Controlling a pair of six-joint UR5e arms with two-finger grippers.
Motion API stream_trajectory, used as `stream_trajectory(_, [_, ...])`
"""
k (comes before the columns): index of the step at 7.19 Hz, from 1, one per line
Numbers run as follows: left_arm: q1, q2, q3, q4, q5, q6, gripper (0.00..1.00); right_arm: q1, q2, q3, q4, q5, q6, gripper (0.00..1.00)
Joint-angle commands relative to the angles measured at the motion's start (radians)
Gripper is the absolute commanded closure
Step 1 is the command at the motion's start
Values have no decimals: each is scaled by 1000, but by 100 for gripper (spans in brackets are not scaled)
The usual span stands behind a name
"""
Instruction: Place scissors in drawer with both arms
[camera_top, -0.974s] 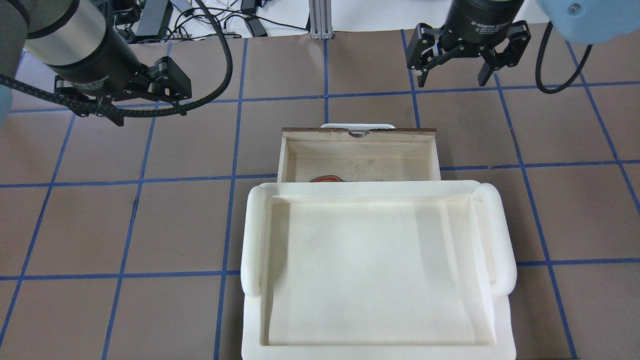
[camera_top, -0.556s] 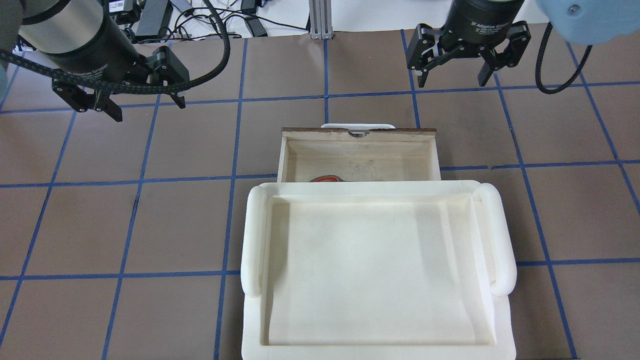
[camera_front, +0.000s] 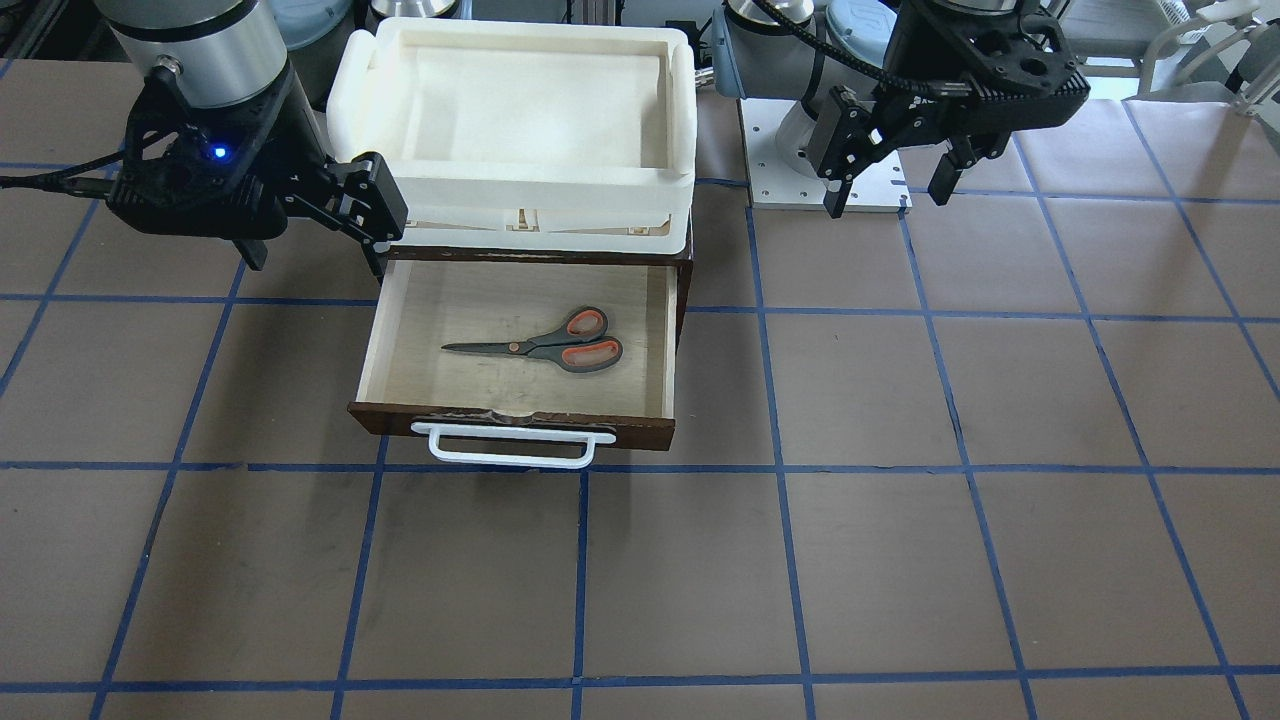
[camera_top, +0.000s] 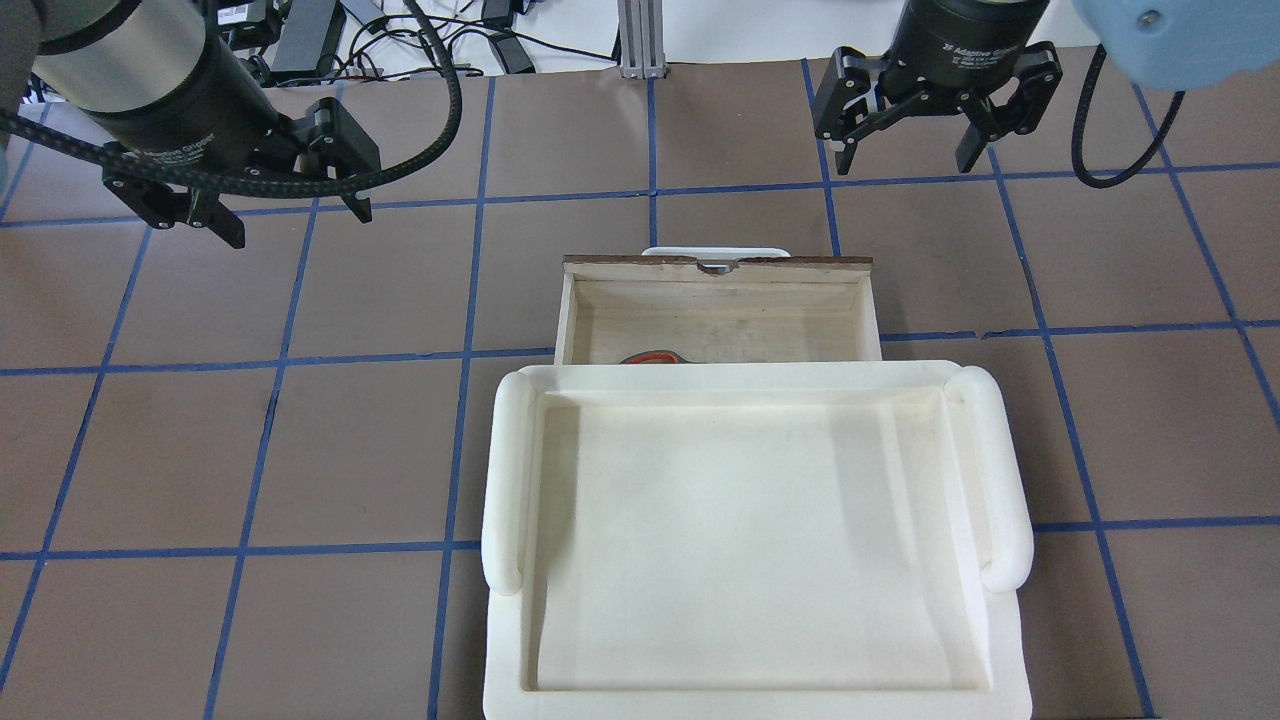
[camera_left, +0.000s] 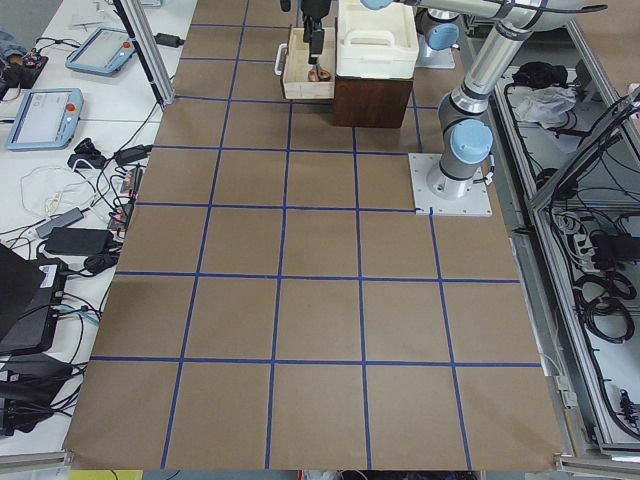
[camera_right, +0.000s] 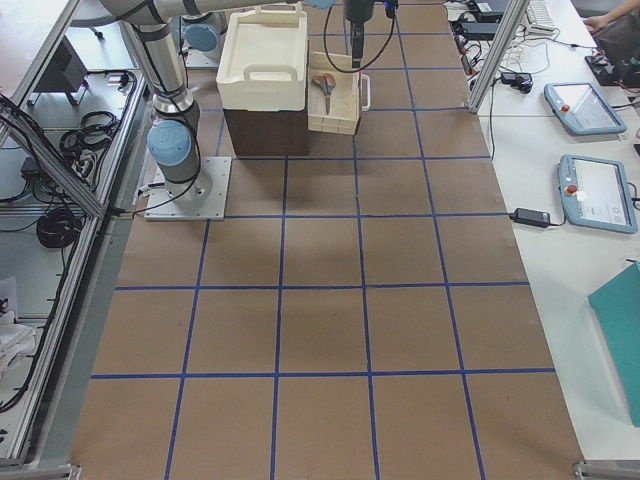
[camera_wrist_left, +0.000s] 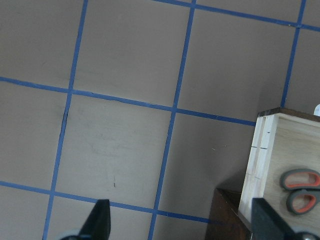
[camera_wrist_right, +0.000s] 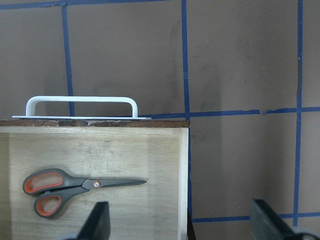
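Note:
The scissors (camera_front: 545, 345), grey handles with orange-red loops, lie flat inside the open drawer (camera_front: 640, 432), blades toward the robot's right. The overhead view shows only a sliver of handle (camera_top: 655, 356) past the tray's edge. They also show in the right wrist view (camera_wrist_right: 75, 187) and, handles only, in the left wrist view (camera_wrist_left: 300, 187). My left gripper (camera_top: 295, 220) is open and empty, hovering over bare table left of the drawer (camera_top: 715, 262). My right gripper (camera_top: 905, 158) is open and empty, above the table beyond the drawer's right front corner.
A white foam tray (camera_top: 510, 470) sits on the dark cabinet above the drawer and hides the drawer's back part from overhead. The white bar handle (camera_front: 510, 455) sticks out from the drawer front. Cables and power bricks (camera_top: 300, 40) lie past the far table edge.
My left gripper has barely moved. The right gripper, the drawer and the scissors have not moved.

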Motion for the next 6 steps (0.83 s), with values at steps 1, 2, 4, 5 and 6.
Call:
stream_trajectory(1, [3,-2,-1,-16,0,114,0,-1,0,-1,1,-10,0,0])
stream_trajectory(2, [3,-2,1,-17,0,116,0,-1,0,-1,1,-12,0,0])
stream_trajectory(4, [1,-1,1,-17,0,116,0,-1,0,0,10,-12,-2,0])
stream_trajectory(5, [1,2,1,-18,0,116,0,-1,0,-1,10,-13,-2,0])
stream_trajectory(6, [3,2,-1,-23,0,116,0,-1,0,0,10,-12,-2,0])
